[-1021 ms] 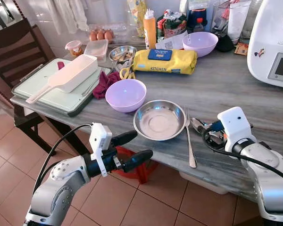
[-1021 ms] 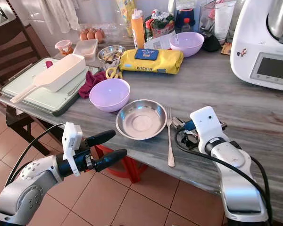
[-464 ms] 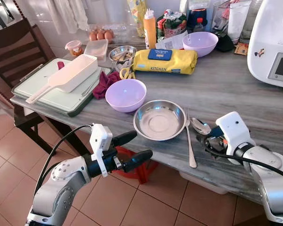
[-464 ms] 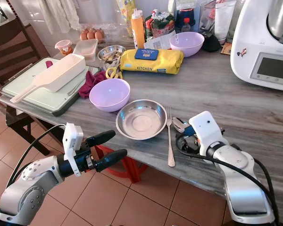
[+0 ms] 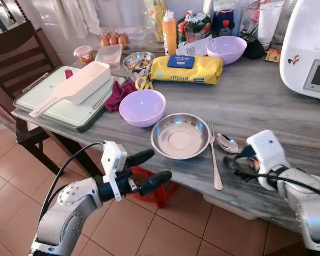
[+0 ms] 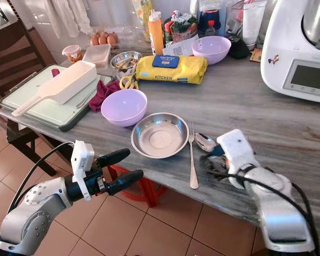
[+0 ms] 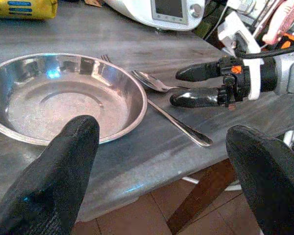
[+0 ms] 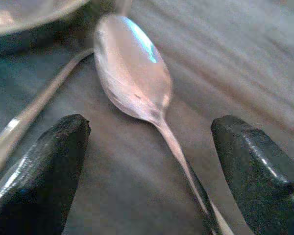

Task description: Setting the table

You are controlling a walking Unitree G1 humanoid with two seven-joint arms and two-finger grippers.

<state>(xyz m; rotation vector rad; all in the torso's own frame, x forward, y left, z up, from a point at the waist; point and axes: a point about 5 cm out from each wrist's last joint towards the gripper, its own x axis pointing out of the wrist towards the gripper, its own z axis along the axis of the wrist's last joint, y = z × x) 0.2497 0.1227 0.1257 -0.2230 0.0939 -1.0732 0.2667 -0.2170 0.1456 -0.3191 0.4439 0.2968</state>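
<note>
The spoon lay flat on the grey table, bowl end just right of the fork, which lay just beside the steel bowl. A second earlier the right gripper had been over the spoon; it had since lowered a little toward the table, its fingers spread apart with the handle running between them, apparently untouched. The left gripper hovered unchanged just beyond the table edge, fingers open and empty. Counted: one spoon, one fork, one steel bowl at the setting, two lilac plastic bowls, one white scoop on the tray.
</note>
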